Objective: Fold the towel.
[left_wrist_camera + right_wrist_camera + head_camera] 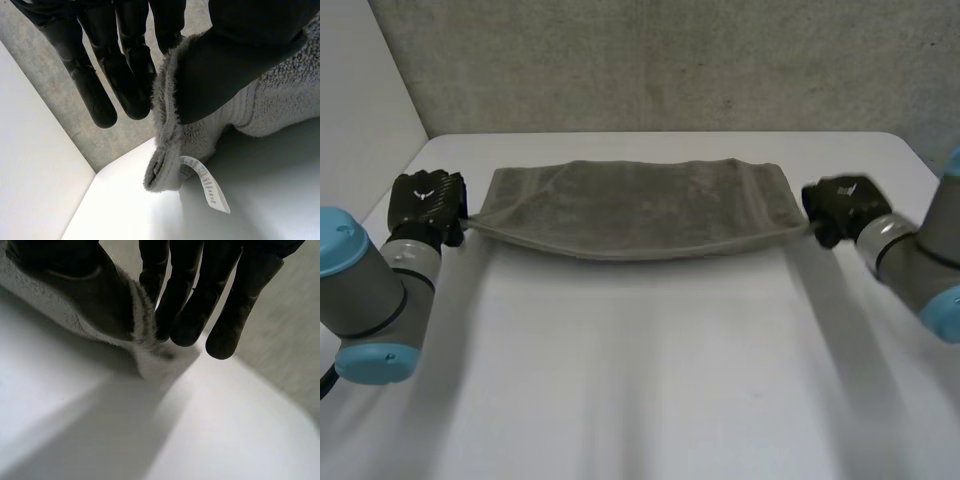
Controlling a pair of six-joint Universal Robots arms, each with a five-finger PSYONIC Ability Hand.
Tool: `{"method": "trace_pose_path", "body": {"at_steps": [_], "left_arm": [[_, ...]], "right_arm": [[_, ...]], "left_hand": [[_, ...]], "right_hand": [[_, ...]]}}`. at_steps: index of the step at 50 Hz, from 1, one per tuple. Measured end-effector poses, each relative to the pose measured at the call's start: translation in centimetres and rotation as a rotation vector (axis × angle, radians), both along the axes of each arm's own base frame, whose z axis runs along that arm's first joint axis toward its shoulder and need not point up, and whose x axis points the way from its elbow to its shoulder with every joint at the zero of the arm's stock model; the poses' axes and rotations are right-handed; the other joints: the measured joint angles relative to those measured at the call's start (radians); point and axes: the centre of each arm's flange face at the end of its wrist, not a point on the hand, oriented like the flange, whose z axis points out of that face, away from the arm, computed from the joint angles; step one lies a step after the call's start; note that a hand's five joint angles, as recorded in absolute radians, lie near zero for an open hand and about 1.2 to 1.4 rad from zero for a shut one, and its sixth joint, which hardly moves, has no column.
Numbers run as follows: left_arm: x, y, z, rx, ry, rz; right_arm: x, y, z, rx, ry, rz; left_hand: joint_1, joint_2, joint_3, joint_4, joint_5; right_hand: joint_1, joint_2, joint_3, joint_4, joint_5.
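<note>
Sagging towel (630, 205): it is spanning the far part of the white table (640, 380) as a long grey band, strung between the two hands. Its near edge is bowing down in the middle, since only the ends are being carried.
Left hand (428, 200): it is gripping the towel's left end, with the thumb pressing on one face of the cloth and the fingers backing it from the other. The edge is being nipped between them.
Left corner: it is dangling just past that pinch, clear of the table, with shadow lying under it. A white tag (207, 185) is hanging off it.
Right hand (840, 205): it is mirroring this at the right end, with the thumb lying on the cloth and the fingers closing in behind. It is pinching the edge close to the corner.
Why both ends: taking the two ends at a like height is holding the band spread and level, and that is probably helping a fold line fall straight.
Far edge: I cannot tell whether it is resting on the table or being lifted too.
Stage: the towel is looking narrow, possibly doubled already, so the hold is suggesting a fold under way rather than finished.
Risk: the slack middle is probably touching down first and creasing if the hands are lowering unevenly.
</note>
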Motion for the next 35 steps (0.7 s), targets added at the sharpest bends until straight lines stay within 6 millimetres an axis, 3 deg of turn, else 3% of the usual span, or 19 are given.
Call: {"method": "trace_pose_path", "body": {"at_steps": [3, 7, 11, 16, 21, 25, 29, 35], "left_arm": [[0.0, 0.7, 0.6, -0.005, -0.006, -0.006], [0.0, 2.1, 1.3, 0.004, -0.013, -0.024], [0.1, 4.0, 1.7, 0.045, -0.040, -0.064], [0.6, 7.0, 2.1, 0.132, -0.134, -0.132], [1.2, 9.7, 2.8, 0.197, -0.229, -0.180], [1.4, 10.4, 3.7, 0.194, -0.255, -0.189], [1.3, 9.5, 4.4, 0.146, -0.250, -0.182], [-0.5, 6.0, 4.4, 0.060, -0.206, -0.196]], "right_arm": [[-0.2, 1.0, 2.9, -0.078, 0.040, 0.035], [-0.8, 2.6, 4.6, -0.121, 0.169, 0.091], [-1.9, 4.7, 4.5, -0.077, 0.364, 0.160], [-3.5, 8.2, 3.9, 0.100, 0.582, 0.279], [-4.6, 10.7, 5.4, 0.205, 0.649, 0.345], [-4.9, 10.7, 6.5, 0.182, 0.638, 0.345], [-4.8, 9.4, 6.6, 0.141, 0.614, 0.334], [-4.4, 4.8, 4.2, 0.104, 0.573, 0.278]], "left_hand": [[0.000, 0.000, 0.000, 0.000, 0.000], [0.000, 0.000, 0.000, 0.000, 0.000], [0.000, 0.000, 0.000, 0.000, 0.002], [0.000, 0.000, 0.000, 0.000, 0.003], [0.000, 0.000, 0.000, 0.000, 0.003], [0.000, 0.000, 0.000, 0.000, 0.003], [0.000, 0.000, 0.000, 0.000, 0.003], [0.001, 0.000, 0.000, 0.000, 0.003]], "right_hand": [[0.000, 0.000, 0.000, 0.000, 0.000], [0.000, 0.000, 0.000, 0.000, 0.000], [0.000, 0.000, 0.000, 0.000, 0.000], [0.000, 0.000, 0.000, 0.000, 0.000], [0.000, 0.000, 0.000, 0.000, 0.001], [0.000, 0.000, 0.000, 0.000, 0.002], [0.000, 0.000, 0.000, 0.000, 0.004], [0.000, 0.000, 0.000, 0.000, 0.004]]}}
